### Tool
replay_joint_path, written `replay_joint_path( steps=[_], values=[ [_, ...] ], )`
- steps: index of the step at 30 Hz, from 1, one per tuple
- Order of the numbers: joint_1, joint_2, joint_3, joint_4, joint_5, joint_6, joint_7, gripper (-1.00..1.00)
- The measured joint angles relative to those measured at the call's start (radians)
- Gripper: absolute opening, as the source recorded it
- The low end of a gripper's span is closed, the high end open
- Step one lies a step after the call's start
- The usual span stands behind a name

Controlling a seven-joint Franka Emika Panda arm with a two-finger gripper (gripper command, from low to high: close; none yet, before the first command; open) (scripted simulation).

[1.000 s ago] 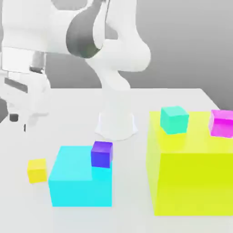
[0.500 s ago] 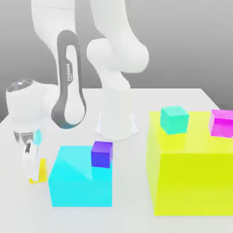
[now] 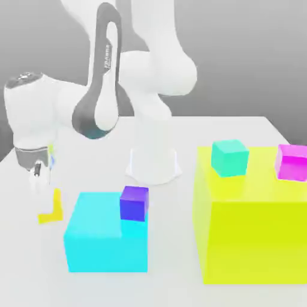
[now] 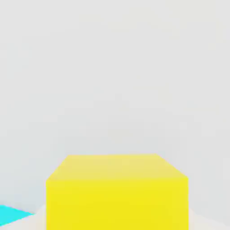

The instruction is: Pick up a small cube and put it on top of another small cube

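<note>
We see the gripper (image 3: 45,201) down over the small yellow cube (image 3: 53,210), which it holds lifted off the table (image 3: 102,288) near the big cyan block (image 3: 105,240). Its fingers are closed on the cube. A low sideways move could knock the cube against that block. No containers here.

Small yellow cube (image 3: 53,210) between the fingers (image 3: 43,201), beside the cyan block (image 3: 102,243) bearing a purple cube (image 3: 134,203).

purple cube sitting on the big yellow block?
No, the purple cube rests on the cyan block; the big yellow block carries a teal cube and a magenta cube.
</note>
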Motion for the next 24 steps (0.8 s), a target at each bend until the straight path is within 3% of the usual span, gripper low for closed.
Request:
replay_joint_path(
  steps=[16, 20, 21, 24],
  values=[
    [0.463, -0.518, 0.376, 0.176, 0.172, -0.681, 0.113, -1.0],
    [0.5, -0.51, 0.425, 0.103, 0.201, -0.6, 0.119, -1.0],
    [0.501, -0.498, 0.433, 0.078, 0.206, -0.563, 0.119, 1.0],
    [0.501, -0.498, 0.433, 0.078, 0.206, -0.563, 0.119, 1.0]
  ],
)
